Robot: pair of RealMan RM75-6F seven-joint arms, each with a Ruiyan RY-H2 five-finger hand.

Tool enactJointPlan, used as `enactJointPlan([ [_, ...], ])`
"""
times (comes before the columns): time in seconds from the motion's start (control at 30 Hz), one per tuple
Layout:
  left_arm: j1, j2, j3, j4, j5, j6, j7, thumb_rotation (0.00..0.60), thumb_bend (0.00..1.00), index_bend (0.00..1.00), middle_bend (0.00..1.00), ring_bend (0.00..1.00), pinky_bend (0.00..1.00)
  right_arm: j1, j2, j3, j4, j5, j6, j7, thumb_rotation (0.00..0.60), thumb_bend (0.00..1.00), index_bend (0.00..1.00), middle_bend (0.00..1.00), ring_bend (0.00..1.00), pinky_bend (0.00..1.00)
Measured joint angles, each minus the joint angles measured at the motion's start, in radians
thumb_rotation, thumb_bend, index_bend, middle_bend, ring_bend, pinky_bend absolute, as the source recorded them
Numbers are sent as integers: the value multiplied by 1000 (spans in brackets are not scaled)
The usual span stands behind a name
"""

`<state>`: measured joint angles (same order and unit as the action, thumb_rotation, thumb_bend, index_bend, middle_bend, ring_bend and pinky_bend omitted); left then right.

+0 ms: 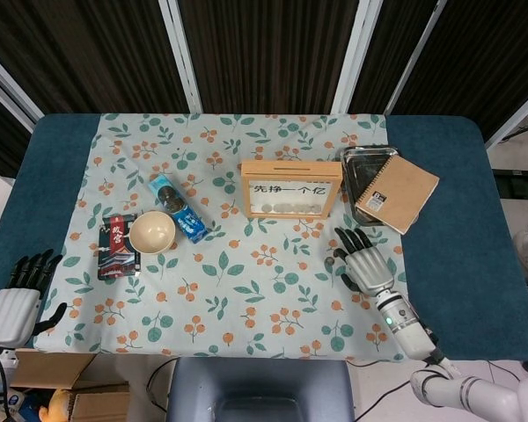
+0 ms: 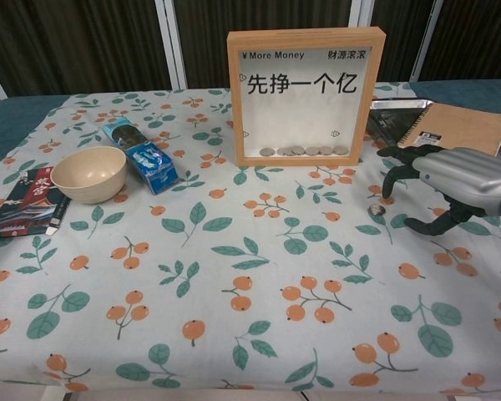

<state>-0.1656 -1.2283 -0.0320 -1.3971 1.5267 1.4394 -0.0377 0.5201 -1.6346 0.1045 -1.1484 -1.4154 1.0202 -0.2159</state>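
Observation:
My right hand [image 1: 363, 262] [image 2: 451, 175] hovers over the floral cloth, right of centre, holding nothing. Its fingers are spread and point toward a small coin [image 2: 375, 210] on the cloth, with the fingertips [image 2: 391, 171] just above and right of it. In front of the hand stands a wooden picture-frame coin box [image 1: 290, 189] [image 2: 305, 96] with several coins at the bottom behind its glass. My left hand [image 1: 16, 299] rests empty off the cloth at the table's left front corner, fingers extended; only the head view shows it.
A brown spiral notebook [image 1: 397, 193] [image 2: 459, 127] lies on a metal tray [image 1: 359, 163] [image 2: 394, 109] at the right. On the left are a beige bowl [image 1: 151, 232] [image 2: 88, 173], a blue snack packet [image 1: 178, 207] [image 2: 142, 155] and a dark box [image 1: 117, 245] [image 2: 27, 203].

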Motion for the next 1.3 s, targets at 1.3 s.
enactJointPlan([
  [1.3,-2,-4,1,23,-12,-15,-14,600,321,0,0,0,0,33,-62,-6,76,31,-14,18,600,530,483,0,0,0],
])
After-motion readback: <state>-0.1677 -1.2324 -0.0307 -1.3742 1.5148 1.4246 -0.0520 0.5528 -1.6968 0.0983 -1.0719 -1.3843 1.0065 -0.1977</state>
